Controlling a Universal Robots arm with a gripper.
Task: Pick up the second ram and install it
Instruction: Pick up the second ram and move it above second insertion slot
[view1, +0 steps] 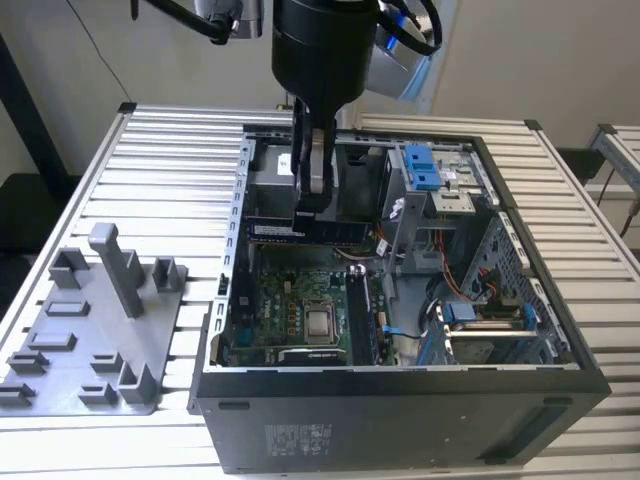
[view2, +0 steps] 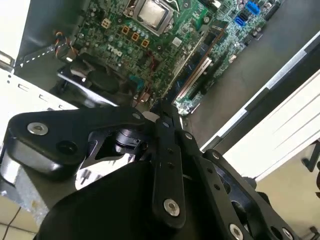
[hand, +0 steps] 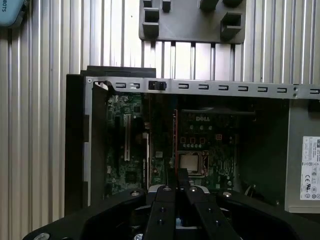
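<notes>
The table (view1: 160, 150) is ribbed bare metal, pale silver with a dull sheen. The tray (view1: 95, 335) is matt grey plastic. The computer case (view1: 400, 420) is sheet metal, matt black outside and bare grey inside. Its circuit board (view1: 290, 300) is glossy green, and the processor (view1: 320, 322) has a bright metal lid. The gripper (view1: 310, 208) is smooth, semi-gloss black with shiny screws. The memory stick (view1: 275, 231) looks dark and matt.

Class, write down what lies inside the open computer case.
A green motherboard with its bare processor, and a blue bracket. The gripper, holding the second ram above the board, hides the part of the case behind it.
</notes>
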